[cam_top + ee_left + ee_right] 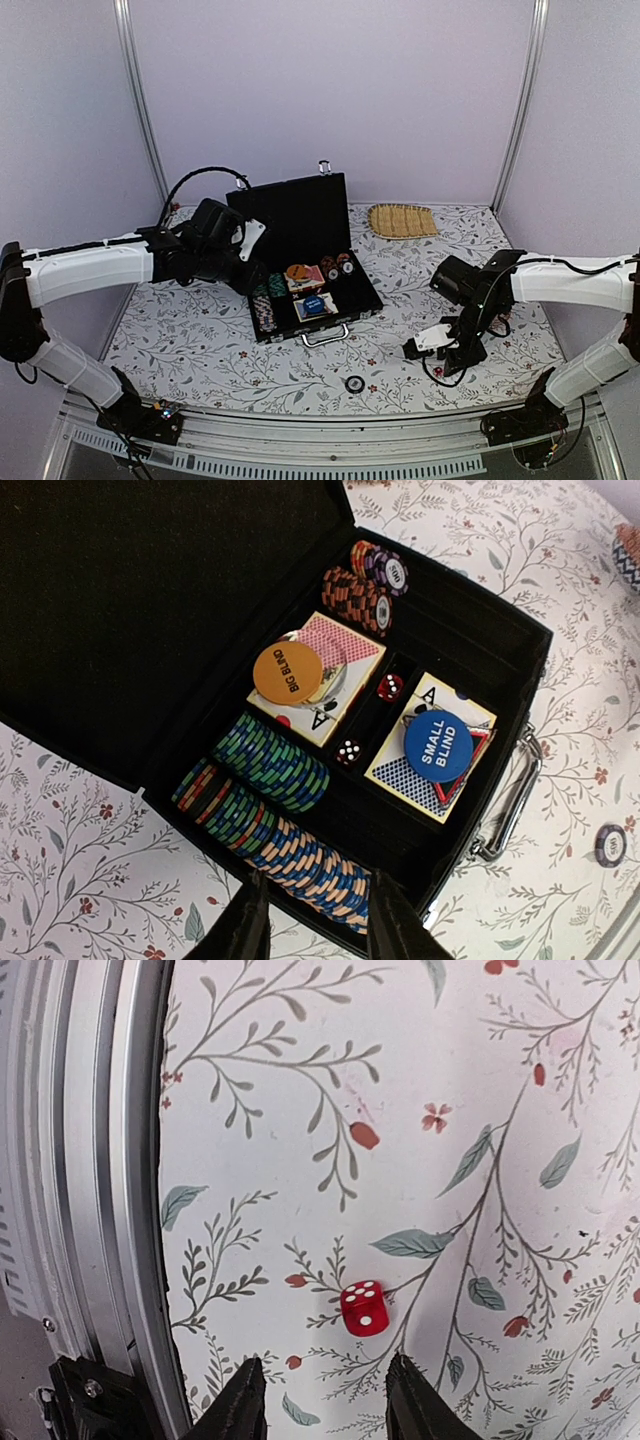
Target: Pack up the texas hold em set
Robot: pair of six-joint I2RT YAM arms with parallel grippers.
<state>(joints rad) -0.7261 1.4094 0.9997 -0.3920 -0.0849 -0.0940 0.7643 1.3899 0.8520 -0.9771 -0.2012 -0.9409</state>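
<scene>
The black briefcase (300,225) stands open mid-table, lid upright, metal handle (326,336) at the front. In the left wrist view its tray (470,620) holds chip rows (270,800), two card decks, an orange "BIG BLIND" disc (287,672), a blue "SMALL BLIND" disc (438,745) and two red dice (390,687). My left gripper (318,925) is open and empty, just above the case's left wall by the chip rows (255,283). My right gripper (325,1400) is open and empty above the table, just short of a loose red die (363,1309); it sits right of the case (420,348).
A loose round chip (354,384) lies on the floral cloth in front of the case, also in the left wrist view (609,843). A woven straw mat (402,220) lies at the back right. The table's metal edge rail (100,1210) runs close beside the die.
</scene>
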